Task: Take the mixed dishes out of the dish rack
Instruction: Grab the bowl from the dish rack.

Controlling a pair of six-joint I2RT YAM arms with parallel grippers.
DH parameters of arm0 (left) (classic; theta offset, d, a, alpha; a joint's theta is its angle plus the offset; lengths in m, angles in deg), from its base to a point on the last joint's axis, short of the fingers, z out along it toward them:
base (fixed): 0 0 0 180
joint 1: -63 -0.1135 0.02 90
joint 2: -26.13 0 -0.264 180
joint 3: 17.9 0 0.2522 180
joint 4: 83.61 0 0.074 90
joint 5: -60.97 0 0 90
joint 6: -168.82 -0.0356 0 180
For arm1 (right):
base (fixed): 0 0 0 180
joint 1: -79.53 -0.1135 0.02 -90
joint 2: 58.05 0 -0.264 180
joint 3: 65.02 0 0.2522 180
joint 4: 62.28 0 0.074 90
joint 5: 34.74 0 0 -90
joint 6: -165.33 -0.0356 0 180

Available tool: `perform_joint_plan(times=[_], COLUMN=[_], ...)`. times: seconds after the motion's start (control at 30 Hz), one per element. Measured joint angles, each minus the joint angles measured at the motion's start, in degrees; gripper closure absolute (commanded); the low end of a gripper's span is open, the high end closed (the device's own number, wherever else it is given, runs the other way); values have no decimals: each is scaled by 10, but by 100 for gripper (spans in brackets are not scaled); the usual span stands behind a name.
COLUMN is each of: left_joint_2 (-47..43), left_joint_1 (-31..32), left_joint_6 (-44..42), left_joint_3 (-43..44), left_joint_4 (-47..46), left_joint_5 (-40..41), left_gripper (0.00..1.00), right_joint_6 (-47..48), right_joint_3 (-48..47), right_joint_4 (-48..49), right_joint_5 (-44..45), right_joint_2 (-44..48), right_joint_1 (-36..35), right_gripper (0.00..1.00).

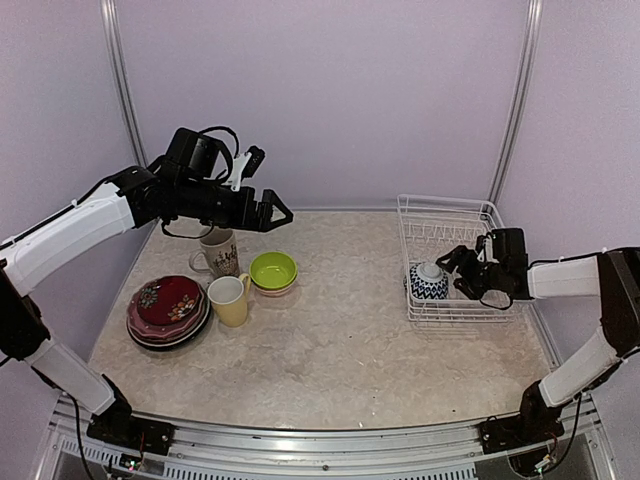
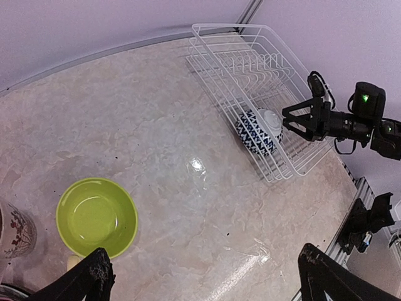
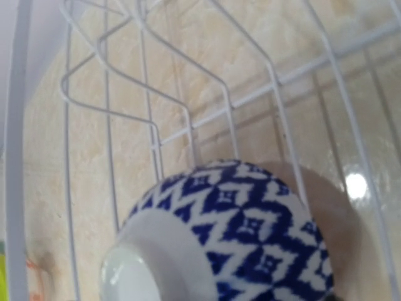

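Observation:
The white wire dish rack (image 1: pixel 445 205) (image 2: pixel 213 28) (image 3: pixel 66 157) stands at the right. It holds one blue-and-white patterned bowl (image 1: pixel 428 282) (image 2: pixel 257 132) (image 3: pixel 250 232), lying tipped with its foot toward my right gripper (image 1: pixel 458 275) (image 2: pixel 289 122). The gripper's fingertips sit right at the bowl's foot end. The right wrist view is filled by the bowl and its own fingers are hidden, so no grip shows. My left gripper (image 1: pixel 272 212) (image 2: pixel 207 276) hangs open and empty in the air above the unloaded dishes at the left.
On the table at the left are a stack of plates with a red one on top (image 1: pixel 167 308), a pale-yellow mug (image 1: pixel 230 298), a beige patterned mug (image 1: pixel 220 252) (image 2: pixel 15 229) and a lime-green bowl (image 1: pixel 273 270) (image 2: pixel 97 216). Walls close in the back and sides.

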Motion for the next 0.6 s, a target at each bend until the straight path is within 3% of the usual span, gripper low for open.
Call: perform_joint_plan(times=[0.1, 0.6], left_joint_2=[0, 2], left_joint_1=[0, 0], left_joint_6=[0, 0], left_joint_3=[0, 0], left_joint_4=[0, 0], left_joint_5=[1, 2], left_gripper=[1, 1], right_joint_6=[-1, -63], right_joint_3=[0, 3], right_joint_4=[-10, -44], right_joint_5=[-5, -39], right_joint_2=[1, 17], right_joint_1=[0, -28], right_gripper=[0, 0])
